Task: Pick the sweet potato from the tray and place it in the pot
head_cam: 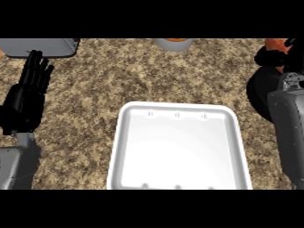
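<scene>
1. Two hands show, one on each side of the white tray [180, 147], which lies on the speckled counter [128, 71] at the lower middle.
2. The left hand [30, 95] is left of the tray and well apart from it, with its fingers straight, pointing away from the robot and holding nothing.
3. The right hand [287, 55] is up past the tray's far right corner, above a dark round pot [259, 95] that sits just right of the tray.
4. An orange piece [274, 44], seemingly the sweet potato, peeks out at that hand; the fingers seem curled round it, though most of it is hidden.
5. Beyond the tray's far edge stands a grey cup [174, 44] with an orange top.
6. A grey box [39, 46] lies far left of the tray, touching the left fingertips in this view.
</scene>
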Controlling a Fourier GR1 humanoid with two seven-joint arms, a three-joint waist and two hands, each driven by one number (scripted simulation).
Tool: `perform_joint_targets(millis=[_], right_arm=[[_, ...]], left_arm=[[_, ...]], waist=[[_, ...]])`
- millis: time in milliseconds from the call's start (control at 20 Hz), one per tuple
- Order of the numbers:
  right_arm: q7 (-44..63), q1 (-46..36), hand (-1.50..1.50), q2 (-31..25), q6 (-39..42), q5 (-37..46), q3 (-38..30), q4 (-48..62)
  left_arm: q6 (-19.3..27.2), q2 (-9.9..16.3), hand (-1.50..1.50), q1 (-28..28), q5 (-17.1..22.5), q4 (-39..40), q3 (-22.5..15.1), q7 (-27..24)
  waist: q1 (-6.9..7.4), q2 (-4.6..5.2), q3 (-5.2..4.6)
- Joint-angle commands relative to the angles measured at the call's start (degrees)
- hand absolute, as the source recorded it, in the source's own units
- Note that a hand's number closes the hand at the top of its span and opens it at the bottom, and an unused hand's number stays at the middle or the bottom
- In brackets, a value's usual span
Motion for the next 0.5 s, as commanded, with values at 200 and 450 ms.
perform_joint_targets(millis=[200, 450], right_arm=[[-10.35, 11.58, 1.50, -7.56, -4.44, -10.43, -8.79, -4.11], [-18.51, 14.06, 1.50, -10.26, -12.67, -14.85, -12.53, 5.10]], left_arm=[[0.25, -0.28, 0.00, 0.93, -0.01, -4.67, -0.73, 3.72], [-1.41, -0.07, 0.00, 2.67, -0.24, -2.97, 0.02, -0.43]], waist=[[0.38, 0.06, 0.01], [0.67, 0.20, 0.01]])
